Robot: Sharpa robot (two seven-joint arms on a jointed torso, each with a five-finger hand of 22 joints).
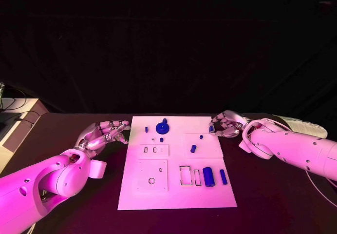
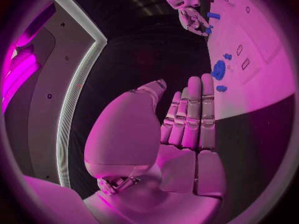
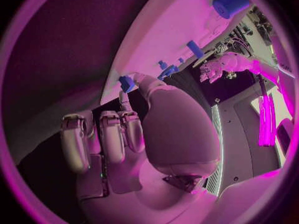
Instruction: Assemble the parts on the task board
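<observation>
The white task board (image 1: 176, 195) lies in the middle of the table. On it are a round blue part (image 1: 163, 127), a thick blue cylinder (image 1: 208, 176), a thin blue bar (image 1: 223, 176) and several small blue pegs such as one (image 1: 193, 148) near the middle. My right hand (image 1: 226, 124) is at the board's far right edge and pinches a small blue part (image 3: 127, 82) between thumb and a fingertip. My left hand (image 1: 104, 134) hovers beside the board's left edge with its fingers apart and nothing in it. The left wrist view shows the round part (image 2: 219, 69) and the right hand (image 2: 190, 15).
Empty rectangular slots (image 1: 185, 175) sit beside the cylinder, and an oval hole (image 1: 152, 181) is at the near left of the board. Black table (image 1: 281, 204) surrounds the board. A pale shelf (image 1: 17, 122) stands off the table's far left corner.
</observation>
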